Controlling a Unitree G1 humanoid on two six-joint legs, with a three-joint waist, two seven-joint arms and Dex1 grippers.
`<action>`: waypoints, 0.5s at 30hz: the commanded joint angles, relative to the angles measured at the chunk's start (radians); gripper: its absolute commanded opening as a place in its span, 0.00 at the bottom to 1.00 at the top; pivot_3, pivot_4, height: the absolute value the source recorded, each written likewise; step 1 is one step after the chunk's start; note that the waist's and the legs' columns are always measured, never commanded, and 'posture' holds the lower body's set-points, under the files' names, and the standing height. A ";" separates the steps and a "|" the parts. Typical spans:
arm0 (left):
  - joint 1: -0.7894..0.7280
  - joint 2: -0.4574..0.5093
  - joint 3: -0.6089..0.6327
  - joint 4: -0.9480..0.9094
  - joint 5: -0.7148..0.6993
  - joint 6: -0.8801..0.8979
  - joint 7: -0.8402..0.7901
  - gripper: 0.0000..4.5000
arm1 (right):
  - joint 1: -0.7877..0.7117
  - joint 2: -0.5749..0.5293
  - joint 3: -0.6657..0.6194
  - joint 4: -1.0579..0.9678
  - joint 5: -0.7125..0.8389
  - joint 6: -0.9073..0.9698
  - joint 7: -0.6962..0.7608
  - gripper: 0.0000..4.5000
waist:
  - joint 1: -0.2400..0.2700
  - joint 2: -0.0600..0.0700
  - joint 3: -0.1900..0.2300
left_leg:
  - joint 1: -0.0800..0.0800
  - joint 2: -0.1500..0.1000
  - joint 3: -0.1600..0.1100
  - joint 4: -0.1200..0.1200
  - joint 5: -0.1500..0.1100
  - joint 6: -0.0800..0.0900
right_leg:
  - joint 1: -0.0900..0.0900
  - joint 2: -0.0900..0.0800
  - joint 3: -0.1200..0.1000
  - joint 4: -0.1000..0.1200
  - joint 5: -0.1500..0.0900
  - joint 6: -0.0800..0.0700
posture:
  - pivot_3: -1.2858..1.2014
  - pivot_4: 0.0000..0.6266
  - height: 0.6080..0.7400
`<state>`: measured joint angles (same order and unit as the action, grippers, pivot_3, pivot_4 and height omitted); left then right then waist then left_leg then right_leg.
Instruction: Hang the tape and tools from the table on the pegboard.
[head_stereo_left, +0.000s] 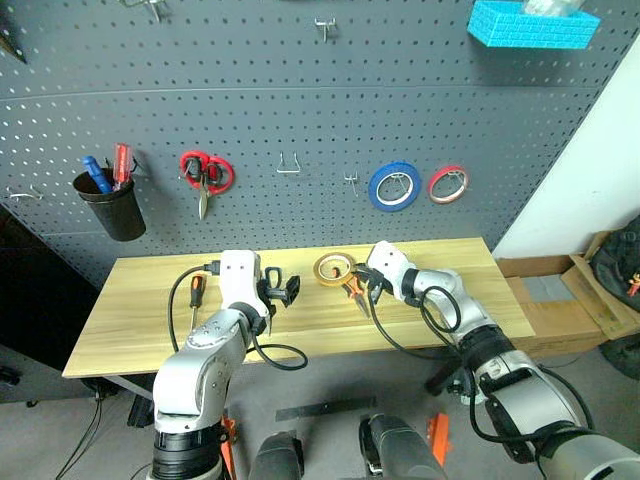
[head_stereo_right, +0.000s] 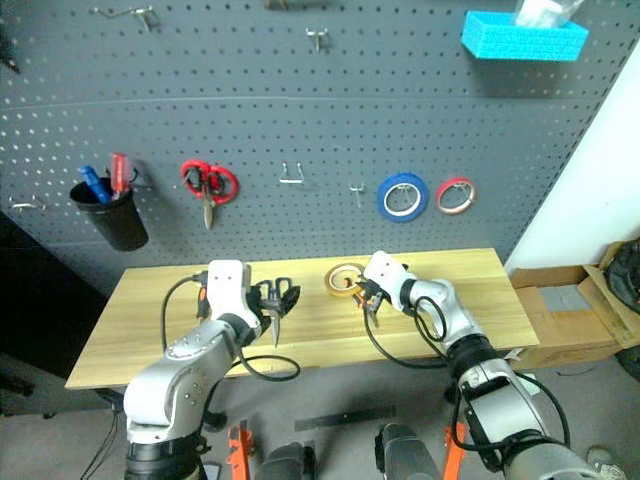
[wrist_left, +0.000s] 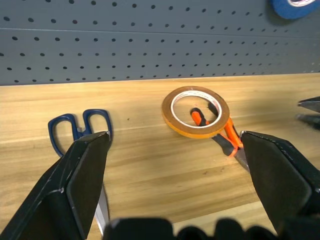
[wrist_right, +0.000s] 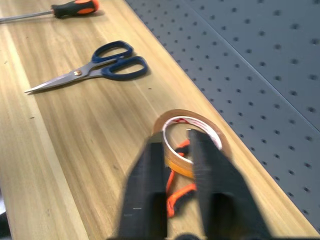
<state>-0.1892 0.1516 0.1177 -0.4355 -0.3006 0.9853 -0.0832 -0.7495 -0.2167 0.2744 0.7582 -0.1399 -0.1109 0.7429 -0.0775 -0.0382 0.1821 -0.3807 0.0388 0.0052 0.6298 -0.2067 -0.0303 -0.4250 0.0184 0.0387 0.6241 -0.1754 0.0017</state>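
The tape (wrist_left: 195, 111), a flat ring of yellow-tan with a white inner core, lies on its side on the light plank table (head_stereo_left: 140, 320), a little right of centre in the left eye view and near the table's far edge below the pegboard (head_stereo_left: 300, 90). Part of it rests over the orange-and-black handles of the pliers (wrist_left: 226, 137), one handle showing through the ring's hole in the left wrist view. The right gripper (wrist_right: 177, 150) hangs off to the right of the tape, its two black fingers (wrist_right: 150, 170) a narrow gap apart and holding nothing. The left gripper (wrist_left: 175, 150) is at centre-left of the head view, its jaws spread wide and empty. Between the two fingers' view lie the scissors (wrist_right: 90, 67), dark-handled, blades closed, flat on the wood to the left of the tape. The screwdriver (head_stereo_left: 196, 297) lies further left, near the left arm. On the pegboard hang a blue roll (head_stereo_left: 394, 186) and a red roll (head_stereo_left: 447, 184), upper right of the tape.
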 joint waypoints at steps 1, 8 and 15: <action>-0.035 -0.014 -0.001 -0.056 -0.016 0.035 0.014 1.00 | -0.068 0.010 0.009 0.046 -0.013 -0.015 0.017 0.49 | 0.004 -0.002 0.010 | 0.000 0.000 0.000 0.000 0.000 0.000 | 0.000 0.000 0.000 0.001 0.000 0.000 | 0.55 0.35 1.00; -0.074 -0.042 -0.006 -0.036 -0.026 0.079 0.025 1.00 | -0.162 0.037 0.027 0.196 -0.045 -0.037 0.029 0.91 | 0.036 -0.004 0.036 | -0.009 0.000 0.000 -0.002 -0.003 0.004 | -0.009 0.000 0.002 0.004 -0.007 0.001 | 0.56 0.42 1.00; -0.132 -0.080 0.013 0.007 -0.034 0.120 0.032 1.00 | -0.225 0.058 0.053 0.335 -0.100 -0.060 0.022 0.91 | 0.053 -0.004 0.077 | -0.020 0.000 -0.003 -0.002 -0.003 0.004 | -0.018 -0.001 0.001 0.005 -0.006 0.003 | 0.56 0.48 1.00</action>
<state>-0.3123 0.0804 0.1248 -0.4120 -0.3152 1.1022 -0.0534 -0.9553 -0.1558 0.3230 1.0826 -0.2284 -0.1482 0.7642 -0.0246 -0.0424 0.2591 -0.4010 0.0391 0.0027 0.6280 -0.2100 -0.0259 -0.4428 0.0175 0.0399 0.6288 -0.1811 0.0051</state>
